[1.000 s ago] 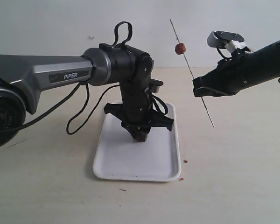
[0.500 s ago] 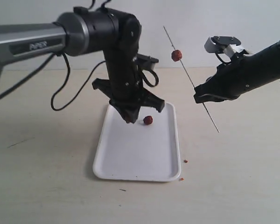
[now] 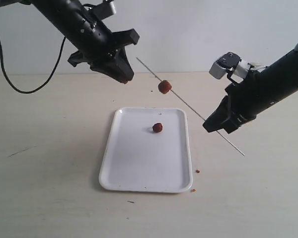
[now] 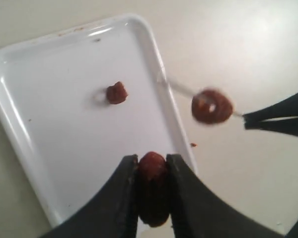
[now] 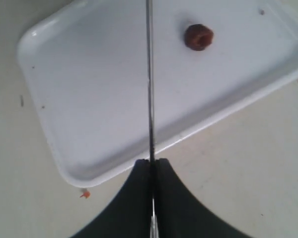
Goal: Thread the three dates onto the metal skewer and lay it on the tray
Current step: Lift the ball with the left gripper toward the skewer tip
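So the left gripper (image 3: 123, 79) had lifted off the tray (image 3: 139, 173) clamping a second date (image 4: 152, 176), seemingly ready to thread onto the skewer (image 3: 188, 106) the right gripper (image 3: 216, 126) pinched.

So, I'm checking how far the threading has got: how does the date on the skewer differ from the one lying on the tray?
The date on the skewer is pierced by the metal skewer; the date on the tray is loose, with nothing through it. The skewered one is carried in the air by the right gripper; the other rests on the tray. Both are small, roundish and dark reddish-brown.
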You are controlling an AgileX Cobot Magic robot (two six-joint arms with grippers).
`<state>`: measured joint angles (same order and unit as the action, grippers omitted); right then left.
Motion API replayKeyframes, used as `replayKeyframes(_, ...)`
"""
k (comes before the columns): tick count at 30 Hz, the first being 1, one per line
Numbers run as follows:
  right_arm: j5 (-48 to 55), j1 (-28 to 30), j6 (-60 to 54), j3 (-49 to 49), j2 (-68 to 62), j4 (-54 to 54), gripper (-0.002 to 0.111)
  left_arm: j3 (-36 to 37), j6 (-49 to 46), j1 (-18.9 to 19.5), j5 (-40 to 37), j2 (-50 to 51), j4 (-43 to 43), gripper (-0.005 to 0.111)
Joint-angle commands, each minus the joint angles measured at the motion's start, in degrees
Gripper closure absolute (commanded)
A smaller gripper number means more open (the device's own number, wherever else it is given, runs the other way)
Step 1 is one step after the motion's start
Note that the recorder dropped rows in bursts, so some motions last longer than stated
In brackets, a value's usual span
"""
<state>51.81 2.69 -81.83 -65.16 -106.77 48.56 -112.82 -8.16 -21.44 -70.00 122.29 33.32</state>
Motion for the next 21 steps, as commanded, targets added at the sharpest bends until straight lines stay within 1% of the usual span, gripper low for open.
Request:
replayKeyframes(1,4.3,0.0,-7.0,0.2,0.0,1.7,0.108,0.0,-2.1,2.8,0.0,-0.7,6.1,0.086)
replayKeyframes(5,3.6,0.0,-7.7,0.2,0.0,1.9,0.108,0.0,-1.4,4.9,0.0,-0.7,7.4,0.086)
replayKeyframes(9,3.0,0.0,-7.7,0.2,0.0,1.1,0.108,0.0,-1.5,6.1,0.0,-0.7,10.2,0.086)
replayKeyframes(17,1.3,0.0,-7.5,0.2,-1.0,-0.1,0.108,0.0,-1.3,6.2,0.0,-0.8,11.1,0.086)
replayKeyframes(19,1.0,0.0,-9.3,0.2,-2.4,1.1,0.108,0.0,-1.1,6.2,0.0,-0.9,12.3,0.086)
replayKeyframes(21,1.1,0.0,-12.7,0.2,-2.8,5.2,0.108,0.0,-0.8,6.0,0.0,-0.9,12.3,0.086)
